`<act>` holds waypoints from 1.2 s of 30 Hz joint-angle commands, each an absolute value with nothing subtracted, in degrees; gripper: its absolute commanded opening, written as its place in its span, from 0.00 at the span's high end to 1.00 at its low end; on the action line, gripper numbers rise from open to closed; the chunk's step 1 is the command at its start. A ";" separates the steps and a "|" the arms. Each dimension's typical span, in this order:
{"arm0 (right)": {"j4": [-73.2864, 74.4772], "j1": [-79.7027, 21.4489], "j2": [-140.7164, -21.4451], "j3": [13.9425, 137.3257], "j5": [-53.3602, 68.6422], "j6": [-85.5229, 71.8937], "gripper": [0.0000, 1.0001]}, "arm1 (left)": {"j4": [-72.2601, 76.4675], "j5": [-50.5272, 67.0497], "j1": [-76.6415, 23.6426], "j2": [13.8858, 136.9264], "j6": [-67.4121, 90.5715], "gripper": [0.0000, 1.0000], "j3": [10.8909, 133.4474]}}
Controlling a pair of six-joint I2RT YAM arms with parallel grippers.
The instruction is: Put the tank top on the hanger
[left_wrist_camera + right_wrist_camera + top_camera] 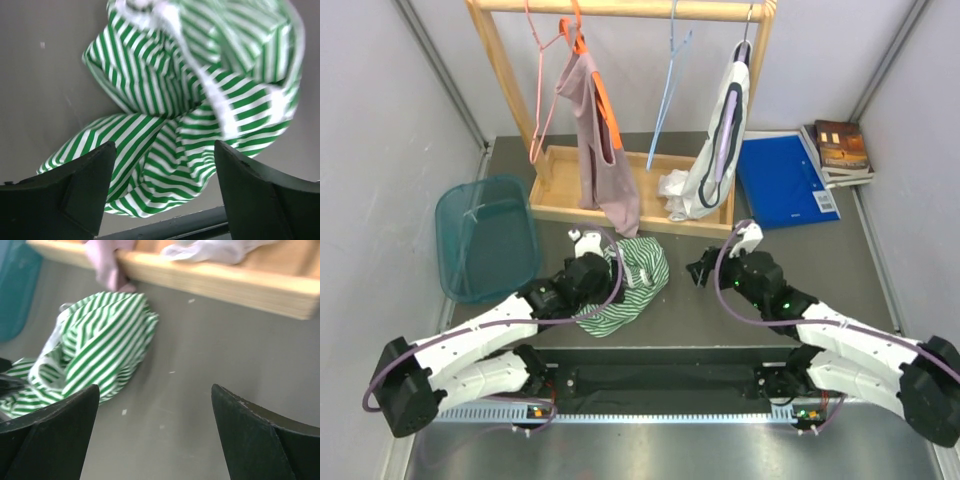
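Found a grey tabletop (700, 310) filling the overhead view. Noted a wooden rack (620, 10) standing at 12 o'clock, its tray base (560, 195) down on the tabletop. Saw a teal basket (485, 240) at 9 o'clock, a blue folder (782, 180) at 2 o'clock and stacked books (842, 148) just beyond the folder. Counted two garments on the rail: a mauve top (605, 150) with an orange hanger (603, 95), and a white top (718, 140) with dark trim toward 1 o'clock. Found the tank top (635, 275) off the rack, crumpled in a heap on the tabletop near the centre, just at 6 o'clock of the tray base, below the mauve top's hem. Spotted the hanger (667, 90), light blue and bare, dangling tilted from the rail at 12 o'clock of the heap, well apart from it, between the two hung garments. Spotted a pink hanger (542, 90), likewise bare, toward 11 o'clock. Found the left pincer (162, 195) spread wide at the 9 o'clock edge of the tank top, holding nothing, with striped folds showing between its fingers (75, 190); could not tell whether touching the cloth. Found the right pincer (155, 435) equally wide at 3 o'clock of the heap, gripping nothing, over bare tabletop and apart from the cloth.
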State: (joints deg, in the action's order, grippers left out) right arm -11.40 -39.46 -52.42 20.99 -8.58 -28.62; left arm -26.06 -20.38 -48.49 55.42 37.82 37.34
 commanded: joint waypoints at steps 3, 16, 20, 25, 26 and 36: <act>-24.25 -47.19 -63.34 25.13 -11.69 -32.61 0.11 | -23.81 -23.11 -48.69 57.83 47.90 0.22 34.89; -39.03 -49.92 -84.19 31.89 -1.77 -34.98 0.28 | -5.55 -31.18 -48.52 59.06 48.26 0.28 21.36; -40.16 -50.10 -88.41 32.96 1.84 -34.63 0.40 | 1.73 -32.52 -47.55 60.11 40.20 0.28 23.37; -40.96 -50.89 -89.74 32.87 3.51 -35.77 0.83 | 4.14 -31.47 -43.25 64.15 33.14 0.28 29.95; -40.87 -51.06 -89.56 32.70 3.43 -35.86 0.87 | 3.61 -30.07 -42.02 63.99 32.00 0.28 30.75; -38.23 -51.06 -89.38 32.95 1.05 -37.79 1.00 | 0.88 -7.69 -41.84 46.86 31.99 0.28 24.09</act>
